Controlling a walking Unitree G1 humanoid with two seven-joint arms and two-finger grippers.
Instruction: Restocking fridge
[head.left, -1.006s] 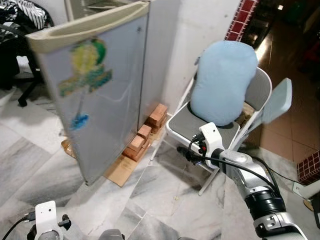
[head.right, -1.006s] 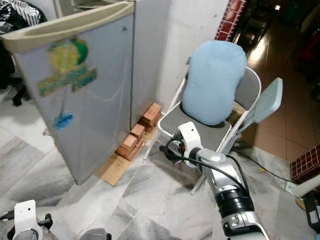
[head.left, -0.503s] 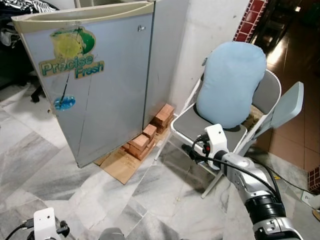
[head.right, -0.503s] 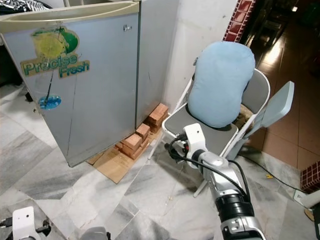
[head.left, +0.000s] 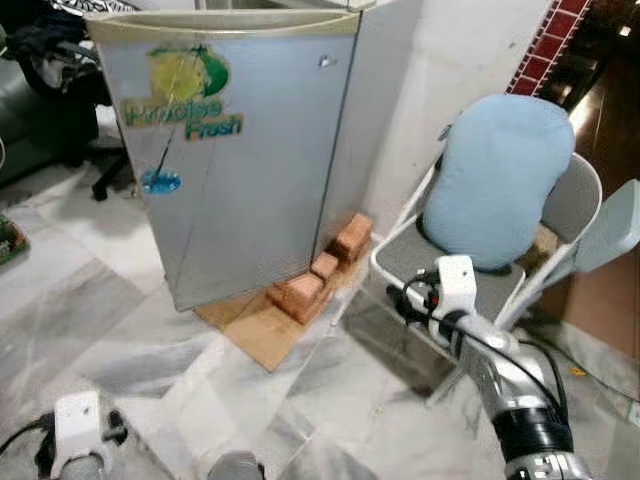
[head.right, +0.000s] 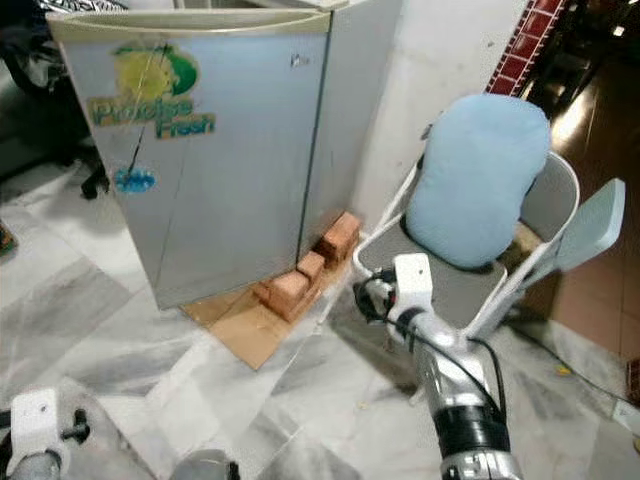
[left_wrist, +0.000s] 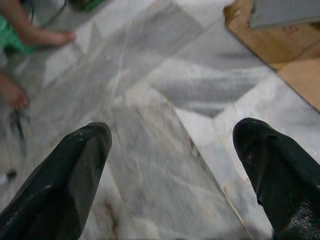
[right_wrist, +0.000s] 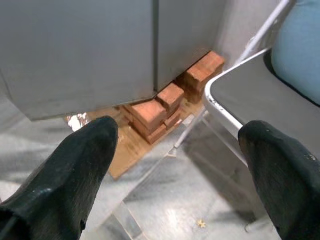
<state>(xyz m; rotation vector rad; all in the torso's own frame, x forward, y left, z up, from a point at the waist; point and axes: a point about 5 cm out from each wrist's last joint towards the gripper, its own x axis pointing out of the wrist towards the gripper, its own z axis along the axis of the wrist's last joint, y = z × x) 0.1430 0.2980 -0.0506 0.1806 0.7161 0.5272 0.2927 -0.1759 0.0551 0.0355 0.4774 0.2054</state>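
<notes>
A small grey fridge (head.left: 240, 150) with a "Precise Fresh" sticker stands on the floor with its door ajar. My right gripper (right_wrist: 182, 145) is held low in front of the chair, to the right of the fridge, open and empty; its fingers (right_wrist: 75, 175) frame the fridge's lower corner (right_wrist: 75, 50) and the bricks. My left gripper (left_wrist: 170, 150) hangs low over the marble floor, open with nothing in it; the wrist (head.left: 80, 430) shows at the lower left. I see no item for stocking.
A folding chair (head.left: 470, 265) with a light blue cushion (head.left: 495, 180) stands right of the fridge. Red bricks (head.left: 320, 270) and cardboard (head.left: 260, 330) lie at the fridge's base. A person's bare feet (left_wrist: 45, 37) are near my left gripper. A dark office chair (head.left: 60, 60) stands at far left.
The fridge door stood ajar and blurred a second ago and is less open now. The camera has swung, shifting the whole scene rightward. Both grippers stay open.
</notes>
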